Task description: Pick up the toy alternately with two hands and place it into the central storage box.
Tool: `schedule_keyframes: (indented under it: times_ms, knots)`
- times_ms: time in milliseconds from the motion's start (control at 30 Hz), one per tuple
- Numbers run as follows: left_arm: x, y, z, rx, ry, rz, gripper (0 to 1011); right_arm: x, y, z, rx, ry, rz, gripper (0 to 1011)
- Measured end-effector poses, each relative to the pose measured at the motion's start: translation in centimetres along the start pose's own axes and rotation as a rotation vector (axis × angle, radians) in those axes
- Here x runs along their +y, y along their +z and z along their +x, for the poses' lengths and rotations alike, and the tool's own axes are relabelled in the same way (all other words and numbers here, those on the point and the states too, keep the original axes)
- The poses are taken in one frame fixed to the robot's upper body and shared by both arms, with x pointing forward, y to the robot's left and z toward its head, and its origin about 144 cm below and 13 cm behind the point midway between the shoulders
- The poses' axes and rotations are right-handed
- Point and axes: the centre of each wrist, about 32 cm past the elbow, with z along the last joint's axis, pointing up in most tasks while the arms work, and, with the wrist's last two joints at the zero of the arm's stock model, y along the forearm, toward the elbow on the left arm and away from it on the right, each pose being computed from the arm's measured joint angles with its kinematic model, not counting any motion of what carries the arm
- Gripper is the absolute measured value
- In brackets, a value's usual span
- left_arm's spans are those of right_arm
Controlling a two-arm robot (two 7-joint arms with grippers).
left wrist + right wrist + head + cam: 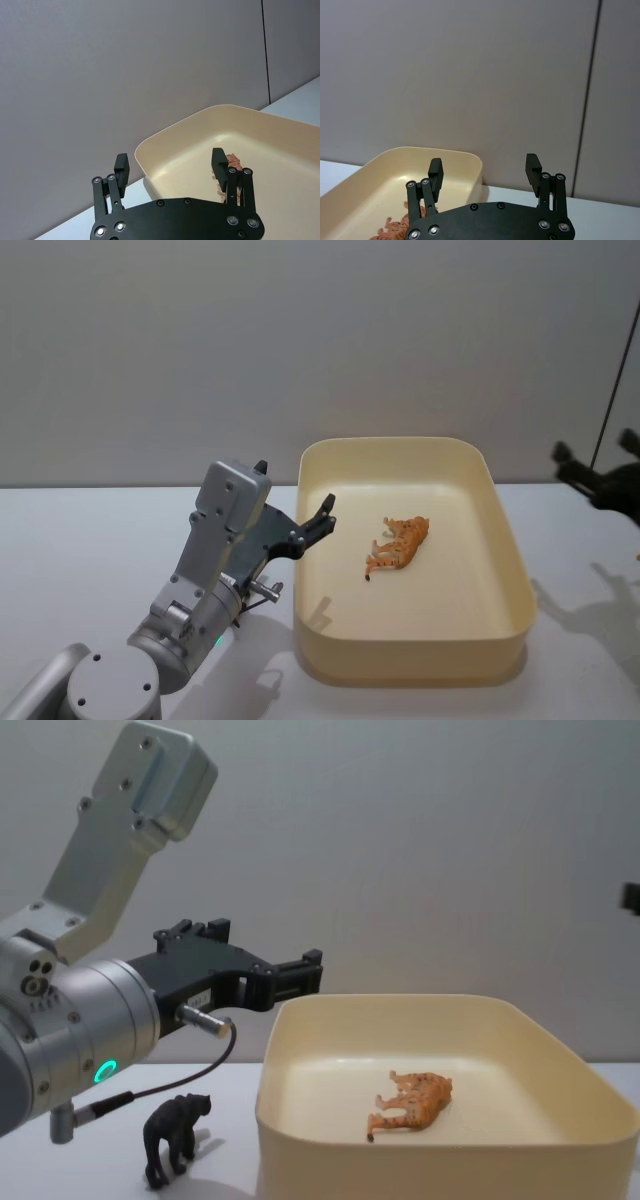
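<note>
Right, from my station I have the left gripper released, its two black fingers spread wide with nothing between them; it hangs raised over the left rim of the central storage box, one fingertip reaching in past the wall and the other out over the bench. The silver left arm comes up from the near left corner of the bench, a green ring light glowing on it and a thin black cable looping beneath the wrist. The cream box stands on the bench close to its far edge, about midway between the left and right edges. The orange striped toy lies on its side on the floor of the box, roughly in the middle, legs toward the left wall, touching neither gripper. In the chest view I also see a small black toy animal standing upright on the bench just beside the box's left wall, under the left arm. The right gripper is likewise released and empty, fingers apart, held up in the air near the right edge of the bench, well apart from the box's right wall
</note>
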Motion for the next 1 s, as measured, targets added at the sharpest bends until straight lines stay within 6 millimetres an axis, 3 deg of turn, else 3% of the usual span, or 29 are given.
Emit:
schedule_keyframes:
  times_ms: [567,1000]
  knots:
    - [0.0,0.0,0.0,0.0,0.0,0.0,1001,-5.1,0.7,3.2,-0.007,-0.156,-0.044,1001]
    - [0.0,0.0,0.0,0.0,0.0,0.0,1001,-7.3,-1.3,3.8,-0.004,-0.183,-0.185,1001]
